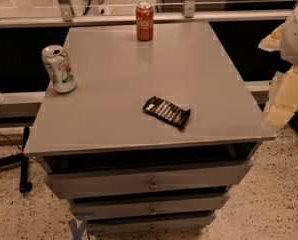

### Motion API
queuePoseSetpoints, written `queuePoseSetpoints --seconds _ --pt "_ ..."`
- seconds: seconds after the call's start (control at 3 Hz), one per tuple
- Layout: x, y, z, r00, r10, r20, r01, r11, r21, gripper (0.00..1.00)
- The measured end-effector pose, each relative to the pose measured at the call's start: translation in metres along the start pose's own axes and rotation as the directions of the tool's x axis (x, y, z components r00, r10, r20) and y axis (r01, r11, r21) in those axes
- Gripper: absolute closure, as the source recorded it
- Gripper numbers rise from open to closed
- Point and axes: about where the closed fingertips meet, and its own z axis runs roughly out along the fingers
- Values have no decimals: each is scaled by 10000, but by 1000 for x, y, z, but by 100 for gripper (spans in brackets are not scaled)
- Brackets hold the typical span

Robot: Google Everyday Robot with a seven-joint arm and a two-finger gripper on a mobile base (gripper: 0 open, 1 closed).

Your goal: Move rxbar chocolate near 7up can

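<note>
On desk (114, 84): red cola can (144, 21) at 12 o'clock, 7up can (59, 69) at 10, rxbar chocolate (166, 112) central. My gripper (285, 98) at 3 o'clock (edge-cropped; I cannot tell its state).

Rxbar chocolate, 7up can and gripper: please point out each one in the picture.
rxbar chocolate (167, 112), camera view, middle of the black wrapper.
7up can (59, 70), camera view, side of the body.
gripper (285, 91), camera view, pale part at the right edge.
</note>
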Motion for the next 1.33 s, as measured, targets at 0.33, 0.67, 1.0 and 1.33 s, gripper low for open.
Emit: queuePoseSetpoints --seconds 0.33,0.67,1.0,1.33 --pt "-1 -1 0 10000 3 85 -4 10000 87 0" --pt "-12 -6 21 9971 156 740 -150 9999 -81 0" --pt "-41 -12 67 9757 704 2077 -581 9962 -648 0" --pt "-72 -18 108 9337 1275 3346 -967 9895 -1072 0"
